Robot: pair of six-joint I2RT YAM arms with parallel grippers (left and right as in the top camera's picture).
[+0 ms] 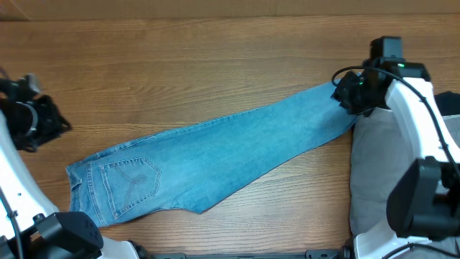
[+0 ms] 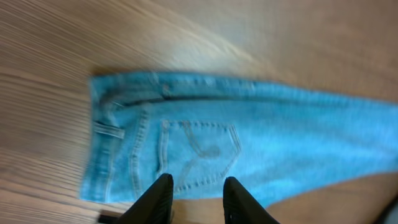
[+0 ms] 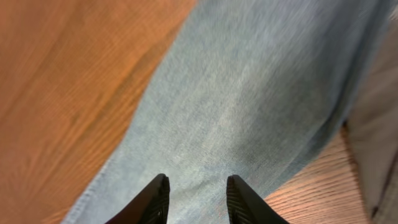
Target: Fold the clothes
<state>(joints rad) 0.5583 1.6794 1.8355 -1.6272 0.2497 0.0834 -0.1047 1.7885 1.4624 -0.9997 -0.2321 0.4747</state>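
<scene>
I'm looking down past the left claw (image 2: 198, 182) first. Its two dark fingers (image 2: 163, 193) are standing apart with nothing between them, so it's released and hanging above the stitched back pocket (image 2: 199, 152) of the light blue denim jeans (image 2: 280, 137). That left wrist picture is coming through blurred, so I'm not calling whether the tips are touching cloth. From overhead, the left claw (image 1: 43, 119) is showing out at the left edge of the desk (image 1: 180, 65), clear of the denim.

The jeans (image 1: 215, 155) are lying flat as one long strip across the wood, pocket (image 1: 129, 183) side up. The waistband end is sitting near the lower left, and the leg is running on a diagonal up to the right.

At that far end the right claw (image 1: 346, 90) is sitting over the leg. In its own wrist view the right claw (image 3: 197, 180) is also released, fingers (image 3: 155, 199) partly open and gripping nothing, with plain blue denim (image 3: 249, 93) filling the gap behind them. It's not pressing on the fabric but hovering.

Grey trousers (image 1: 377, 173) are lying in a heap on the right side of the desk, just beside the leg end, and I'm seeing their edge (image 3: 376, 143) along the right of the wrist picture too.
</scene>
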